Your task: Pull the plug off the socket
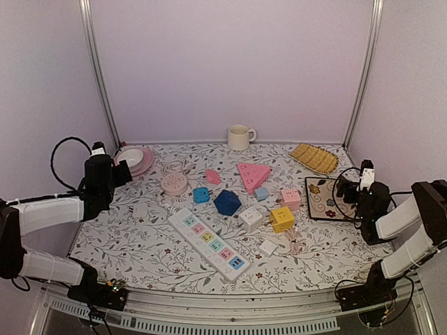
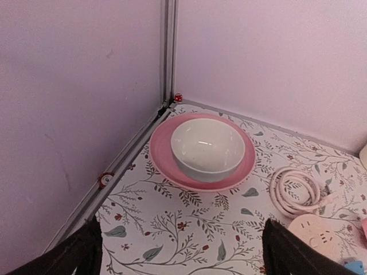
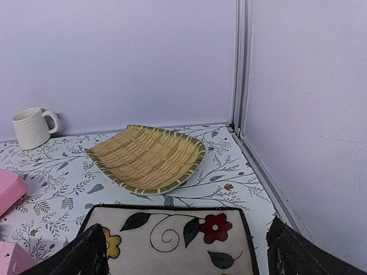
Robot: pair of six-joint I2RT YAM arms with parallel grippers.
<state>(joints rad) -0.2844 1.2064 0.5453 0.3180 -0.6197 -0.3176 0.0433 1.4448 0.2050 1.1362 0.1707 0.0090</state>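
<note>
A long white power strip (image 1: 209, 244) with coloured sockets lies at the table's front centre. A small white plug (image 1: 268, 247) with a short pale cable (image 1: 296, 244) rests by its right end; I cannot tell whether it sits in a socket. My left gripper (image 1: 124, 172) hovers far left, open over bare cloth in front of a white bowl (image 2: 206, 150) on a pink plate (image 2: 163, 154). My right gripper (image 1: 347, 188) hangs far right, open above a flowered tile (image 3: 172, 238). Neither gripper holds anything, and both are far from the strip.
Cube sockets stand mid-table: white (image 1: 250, 218), yellow (image 1: 282, 218), pink (image 1: 290, 198), dark blue (image 1: 227, 202) and blue (image 1: 201, 195). A round pink socket (image 1: 174, 183) with a coiled cable (image 2: 295, 192) lies left of centre. At the back are a mug (image 1: 240, 137) and a woven tray (image 3: 146, 157).
</note>
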